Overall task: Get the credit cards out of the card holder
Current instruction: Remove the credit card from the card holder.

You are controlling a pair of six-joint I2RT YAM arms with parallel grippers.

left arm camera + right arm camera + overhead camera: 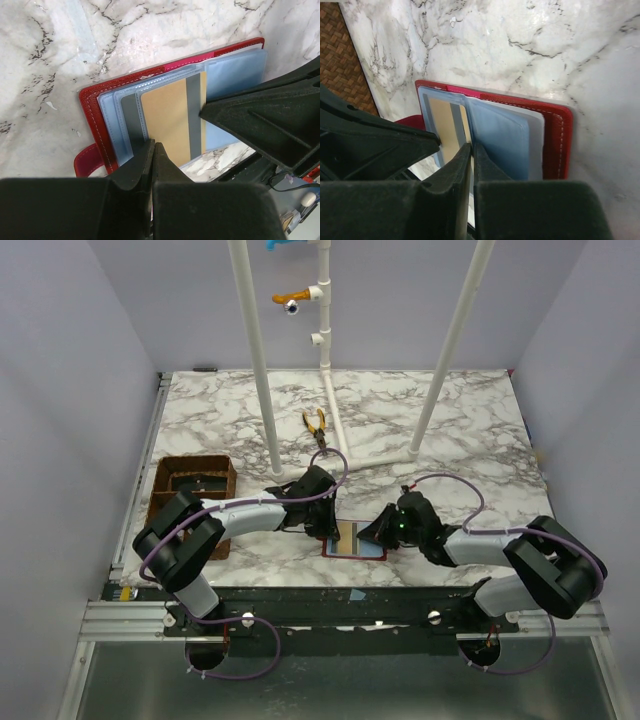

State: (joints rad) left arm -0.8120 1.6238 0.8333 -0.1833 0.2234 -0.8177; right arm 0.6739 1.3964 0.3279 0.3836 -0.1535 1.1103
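Marble table point(480, 430) inside lilac walls. The open card holder point(352, 540) lies near the front edge, between both low-reaching arms. The left gripper point(152, 146) is pressed together at its edge. The right gripper point(471, 146) is nearly closed at the tan card point(442, 125); I cannot tell whether it grips.

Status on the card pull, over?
Left hand shut, tips at edge of card holder. Right hand nearly shut at edge of tan card, grip unconfirmed. Holder open flat, card in sleeve. Nothing blocking.
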